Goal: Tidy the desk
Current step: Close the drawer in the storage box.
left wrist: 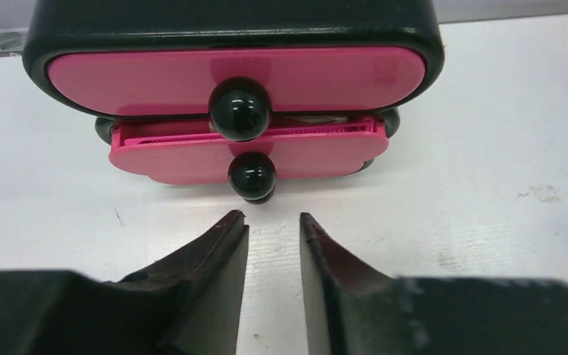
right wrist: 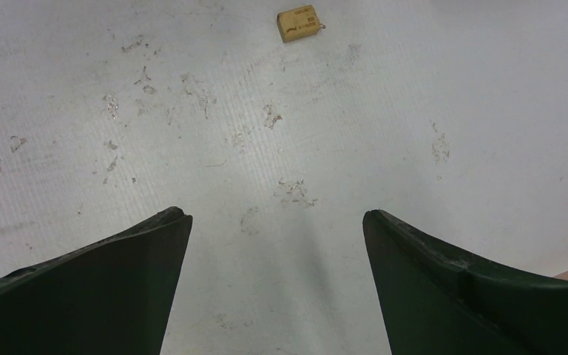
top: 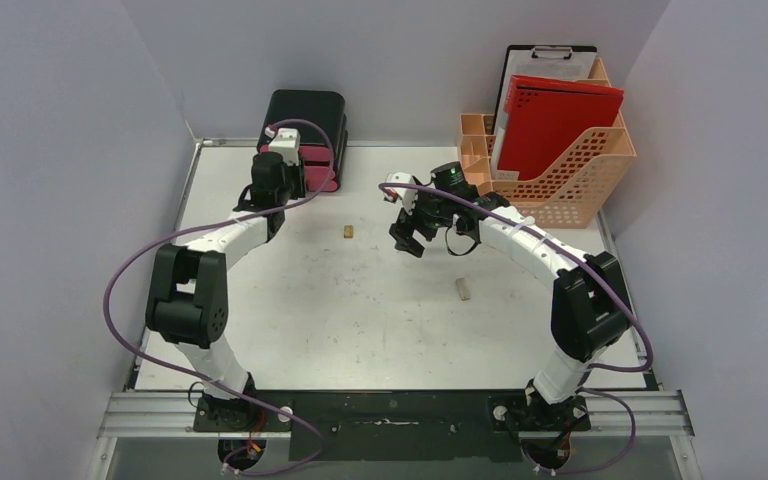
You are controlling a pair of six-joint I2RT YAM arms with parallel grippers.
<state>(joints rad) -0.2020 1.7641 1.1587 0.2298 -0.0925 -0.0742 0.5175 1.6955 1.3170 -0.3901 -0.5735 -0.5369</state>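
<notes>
Between plain grey walls lies the desk (top: 360, 330), a large flat white rectangular tabletop, scuffed and speckled, with a silver metal rim and a black front rail where the two arms are bolted. At the desk's far right corner stands an orange perforated plastic file rack (top: 575, 190), holding an upright red folder (top: 555, 120) with a black clipboard (top: 540, 55) behind it. At the desk's far left edge sits a black drawer box with pink drawers (top: 305, 110). Its upper drawer is flush, while the lower pink drawer (left wrist: 192, 155) is pulled out a little. Each drawer carries a round black knob.

The left gripper (left wrist: 272, 219) hovers well above the desk just in front of that box. Its tips point at the lower knob (left wrist: 252, 175) but are apart from it, and its fingers are parted by a narrow gap with only bare desk between them. The right gripper (right wrist: 277, 214) hangs over the desk's far middle, near the rack. Its fingers are spread wide and hold nothing.

A small tan rectangular block (top: 347, 231) lies on the desk's far middle, between the two grippers. A second pale block (top: 463, 289) lies right of the desk's centre.
</notes>
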